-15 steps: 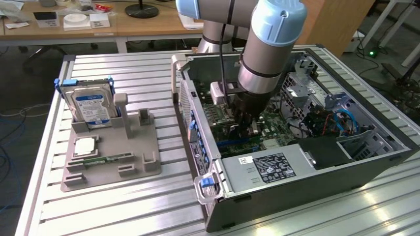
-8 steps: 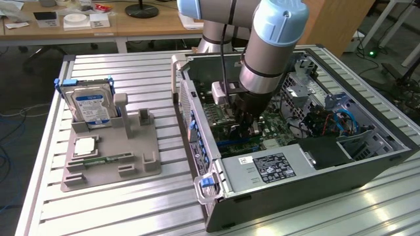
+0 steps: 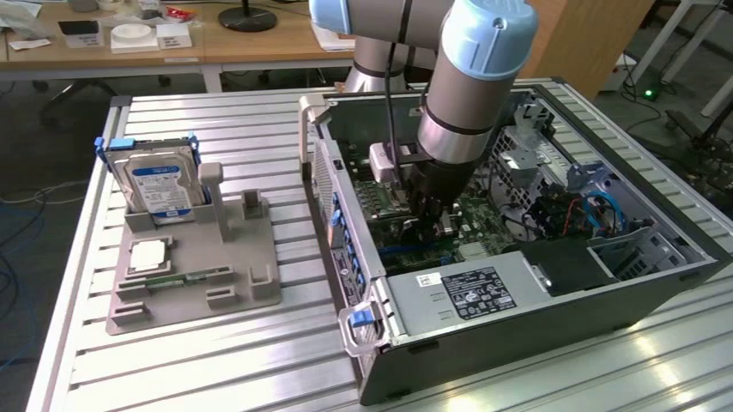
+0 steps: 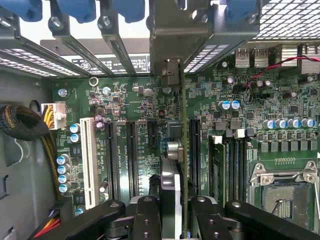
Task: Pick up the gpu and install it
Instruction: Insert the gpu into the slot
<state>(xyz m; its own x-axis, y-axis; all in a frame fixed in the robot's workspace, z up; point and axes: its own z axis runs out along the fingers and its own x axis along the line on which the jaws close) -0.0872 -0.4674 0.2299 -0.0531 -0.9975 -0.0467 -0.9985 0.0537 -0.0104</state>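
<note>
A: On the exterior view's left we count one silver hard drive with a blue-white label (image 3: 158,187) in the grey holder tray (image 3: 195,283).

B: Right of it, inside the one open grey computer case (image 3: 516,326), the black gripper (image 4: 174,207) pinches the thin green gpu card (image 4: 183,150) edge-on over the motherboard slots (image 4: 131,150); its face is hidden from us.

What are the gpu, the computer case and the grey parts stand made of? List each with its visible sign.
gpu: green circuit board, likely fibreglass laminate, seen edge-on, with dull silvery metal at one end.
computer case: sheet metal, apparently steel, with a grey finish; thin folded walls and perforated panels.
parts stand: probably plastic, matte grey; blocky moulded or printed shapes, no shine.
</note>
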